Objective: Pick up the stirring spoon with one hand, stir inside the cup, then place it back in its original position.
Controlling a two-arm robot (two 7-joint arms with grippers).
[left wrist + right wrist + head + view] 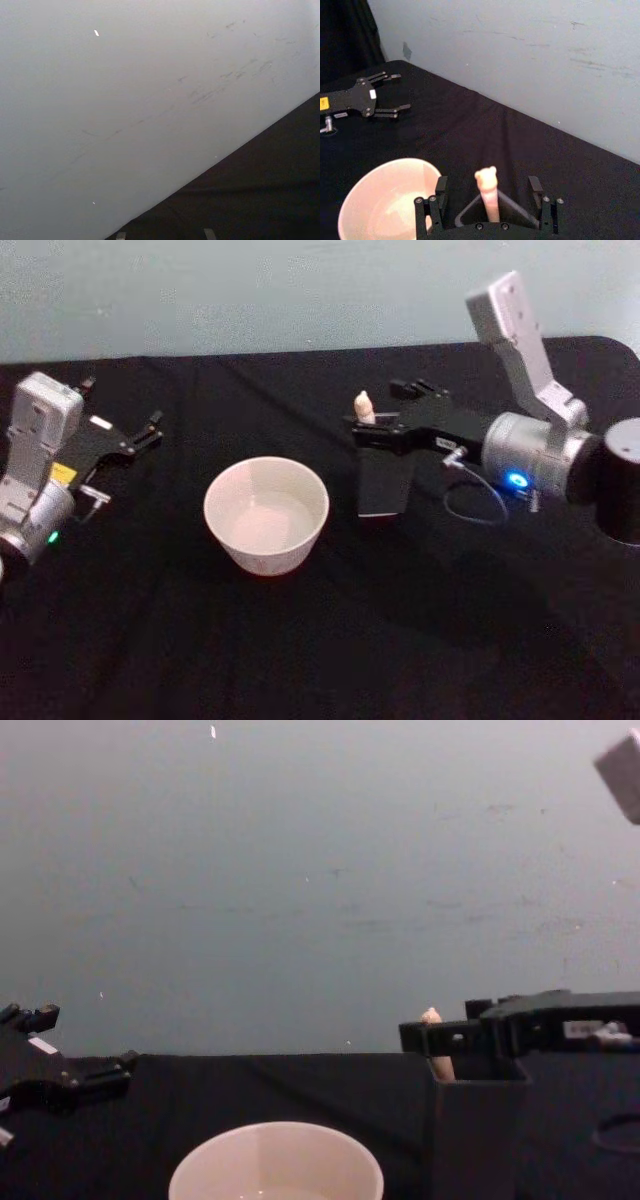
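Observation:
The stirring spoon stands upright in a dark square holder, its cream animal-head knob poking out above the rim. My right gripper is open and straddles the handle, one finger on each side with a gap to the spoon. From the chest view the knob shows just behind the right gripper, above the holder. The cream-white cup sits left of the holder and looks empty. My left gripper rests open at the far left.
A black cloth covers the table, with a pale wall close behind. A thin cable hangs in a loop from the right wrist. Bare cloth lies in front of the cup.

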